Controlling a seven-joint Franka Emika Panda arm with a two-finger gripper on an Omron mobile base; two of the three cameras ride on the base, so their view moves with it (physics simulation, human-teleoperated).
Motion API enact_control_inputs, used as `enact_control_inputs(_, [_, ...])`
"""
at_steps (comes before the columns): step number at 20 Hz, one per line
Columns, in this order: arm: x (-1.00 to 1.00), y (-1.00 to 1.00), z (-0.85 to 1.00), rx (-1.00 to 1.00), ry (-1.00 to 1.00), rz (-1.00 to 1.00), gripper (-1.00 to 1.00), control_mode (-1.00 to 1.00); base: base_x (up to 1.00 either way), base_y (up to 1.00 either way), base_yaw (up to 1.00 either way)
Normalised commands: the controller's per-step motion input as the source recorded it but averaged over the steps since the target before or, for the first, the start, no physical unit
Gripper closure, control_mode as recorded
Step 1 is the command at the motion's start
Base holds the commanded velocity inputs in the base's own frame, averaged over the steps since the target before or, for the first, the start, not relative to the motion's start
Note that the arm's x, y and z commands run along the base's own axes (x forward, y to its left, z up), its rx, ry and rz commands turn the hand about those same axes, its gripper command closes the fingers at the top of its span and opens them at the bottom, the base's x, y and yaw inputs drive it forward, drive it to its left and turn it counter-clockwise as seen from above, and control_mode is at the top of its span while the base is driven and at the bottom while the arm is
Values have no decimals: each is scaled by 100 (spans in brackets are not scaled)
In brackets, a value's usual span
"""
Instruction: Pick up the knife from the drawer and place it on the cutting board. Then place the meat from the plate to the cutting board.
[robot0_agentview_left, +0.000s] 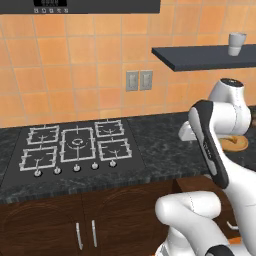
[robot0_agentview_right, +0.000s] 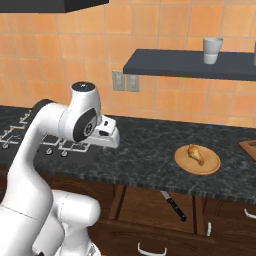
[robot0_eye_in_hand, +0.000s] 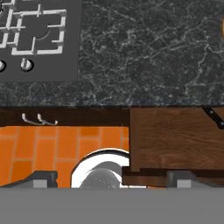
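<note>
Even, bright, sourceless rendered light falls across the orange wall tiles and dark speckled counter, with only faint soft shadow under the shelf, no glare, and slightly coarse, soft-edged detail throughout, without visible edge distortion.

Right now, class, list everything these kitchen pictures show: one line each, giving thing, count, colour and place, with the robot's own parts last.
knife: one, black handle and grey blade, lying in the open drawer.
drawer: one, dark brown wood, pulled out below the counter.
meat: one, brownish chunk, on the plate.
plate: one, round and tan, on the counter right of the hob.
cutting board: one, reddish-brown, at the far right edge of the counter.
hob: one, dark with grey grates, set in the counter.
cup: one, pale grey, on the wall shelf.
wall shelf: one, dark.
wall sockets: two, grey, on the orange tiles.
arm: one, white with dark joints, raised over the counter.
gripper: one, dark tips apart.
</note>
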Motion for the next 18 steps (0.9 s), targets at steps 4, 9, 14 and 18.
enact_control_inputs(4, [69, 18, 0, -3, 9, -12, -100, -100, 0, 0, 0])
enact_control_inputs(9, [20, 0, -1, 0, 12, -2, -100, -100, 0, 0, 0])
enact_control_inputs(14, [15, 0, -1, 0, 16, 0, -100, -100, 0, 0, 0])
enact_control_inputs(18, [0, 0, -1, -1, 4, 0, -100, -100, 0, 0, 0])
